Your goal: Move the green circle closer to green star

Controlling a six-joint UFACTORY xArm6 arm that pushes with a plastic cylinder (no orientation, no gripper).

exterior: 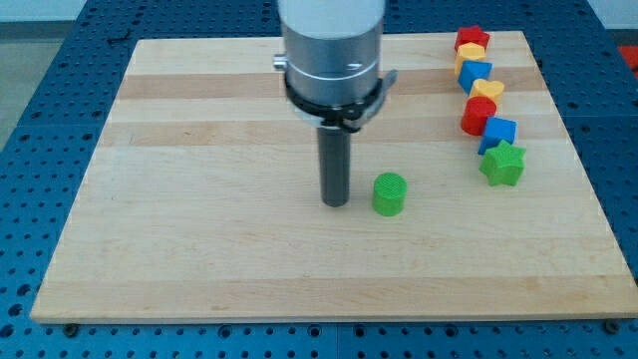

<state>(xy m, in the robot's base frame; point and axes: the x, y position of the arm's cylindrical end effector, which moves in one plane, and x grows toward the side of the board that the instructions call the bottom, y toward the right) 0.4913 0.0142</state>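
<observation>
The green circle [390,193] is a short green cylinder near the middle of the wooden board [199,229]. The green star [502,164] lies to its right, at the lower end of a column of blocks by the board's right edge. My tip [335,202] rests on the board just left of the green circle, with a small gap between them. The rod hangs from a grey cylinder at the view's top.
Above the green star, running towards the view's top: a blue block [497,132], a red block [478,115], a yellow heart [486,91], a blue block [475,73], a yellow block [469,52], a red star [473,40].
</observation>
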